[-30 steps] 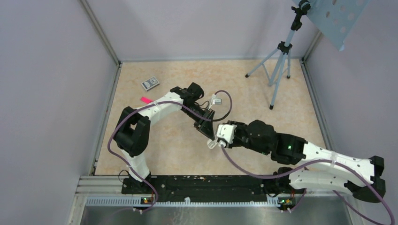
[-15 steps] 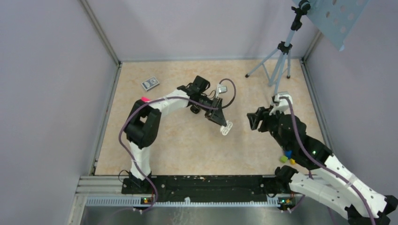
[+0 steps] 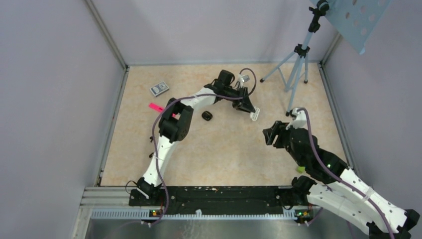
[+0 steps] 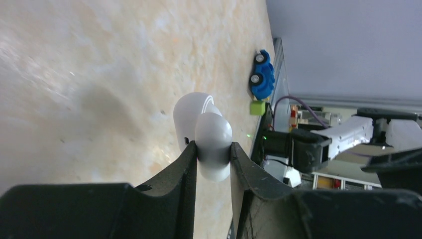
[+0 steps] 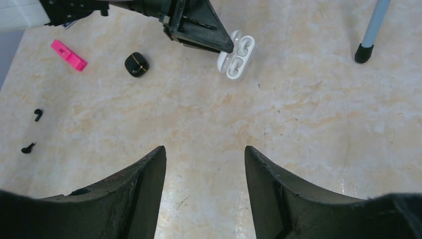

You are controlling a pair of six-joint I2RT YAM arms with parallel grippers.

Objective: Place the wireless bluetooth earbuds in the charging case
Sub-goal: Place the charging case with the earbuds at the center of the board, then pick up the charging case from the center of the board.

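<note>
Near the tripod (image 3: 300, 50), my L gripper (image 3: 253, 113) now carries the white pill case (image 5: 235, 56), pinched narrow; R gripper (image 5: 205, 152) has let go, jaws wide. Black charging case (image 3: 207, 115), farther from tripod, lies untouched; earbuds on the table, insertion pending.

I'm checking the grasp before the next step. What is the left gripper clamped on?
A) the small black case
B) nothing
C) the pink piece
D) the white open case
D: in the left wrist view the left gripper pinches the white open case between its fingers, while the small black case lies apart on the table.
</note>
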